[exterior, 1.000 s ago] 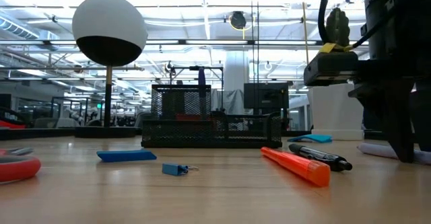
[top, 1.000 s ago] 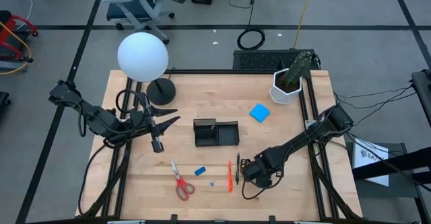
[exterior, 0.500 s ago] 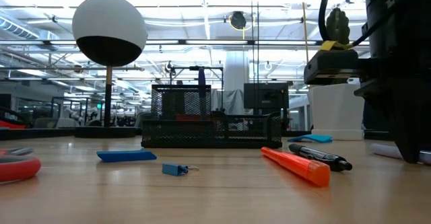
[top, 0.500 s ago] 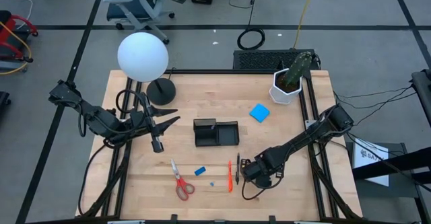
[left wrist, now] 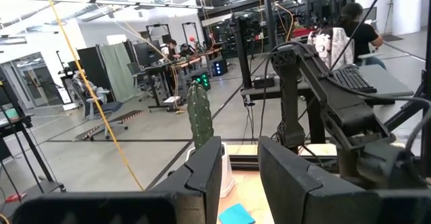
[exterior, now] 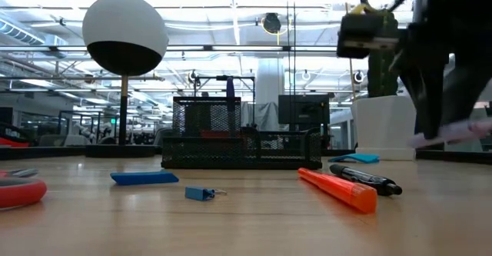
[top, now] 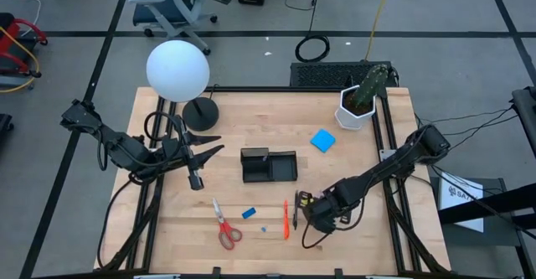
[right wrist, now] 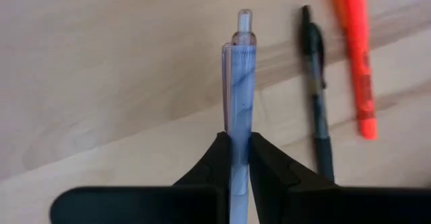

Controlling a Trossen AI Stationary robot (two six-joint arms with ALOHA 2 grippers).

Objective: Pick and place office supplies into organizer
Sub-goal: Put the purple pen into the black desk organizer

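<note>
My right gripper (top: 313, 217) hangs over the table's near right part, shut on a pale blue translucent pen (right wrist: 240, 76). The pen also shows lifted in the low view (exterior: 470, 128). A red pen (top: 286, 219) and a black pen (top: 296, 210) lie side by side just left of that gripper. Red-handled scissors (top: 224, 226), a blue eraser (top: 249, 213) and a blue note pad (top: 322, 140) lie flat on the wood. The black organizer (top: 270, 166) stands mid-table. My left gripper (left wrist: 240, 177) is open, held level and high over the table's left side. My right gripper pinches the pen's barrel (right wrist: 239, 131) between its two fingers (right wrist: 266, 158), which come steeply from above. The clicker end (right wrist: 244, 17) sticks out past the fingers. The pen is lifted clear of the table, nearly level with a slight tilt.
A white globe lamp (top: 177, 69) on a round black base (top: 201, 113) stands at the far left. At the far right corner is a potted cactus (top: 360, 103). A small blue clip (top: 263, 228) lies near the scissors. Bare wood shows along the near edge.
My right gripper has risen with the pale blue pen and rolled a little. The pen lay on the wood before and now hangs clear of it. The red and black pens have stayed where they were.
</note>
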